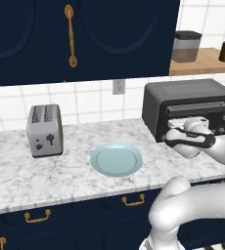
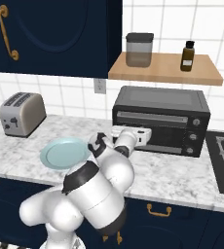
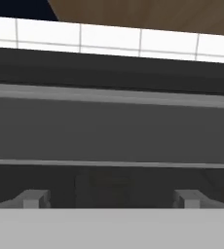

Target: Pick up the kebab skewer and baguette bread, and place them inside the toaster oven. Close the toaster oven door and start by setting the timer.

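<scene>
**My hand at the front of the toaster oven**

I am reaching toward the toaster oven [image 1: 190,107], which sits at the right of the left base frame and right of centre in the right base frame, on the marble counter [image 1: 16,180]. My gripper [image 2: 144,136] is right at the toaster oven door [image 2: 153,127], low on its glass front, left of the middle. In my hand view the door's bar handle [image 3: 112,95] runs as a pale grey band across the upper middle of the frame, with the dark window below it. My fingertips [image 3: 33,198] rise at the bottom of that frame, well apart from one another, so my fingers are spread and grip nothing. I cannot tell whether they touch the door.

The door looks upright and closed against the oven body in both base frames. The knobs [image 2: 196,130] stand in a column at the oven's right edge.

At the centre of the left base frame lies a light blue plate [image 1: 116,159], bare on top. Further left stands a silver two-slot toaster [image 1: 45,130]. Above the oven, in the upper right, a wooden shelf [image 2: 165,70] carries a grey canister [image 2: 139,49] and a small dark bottle [image 2: 186,56].
</scene>
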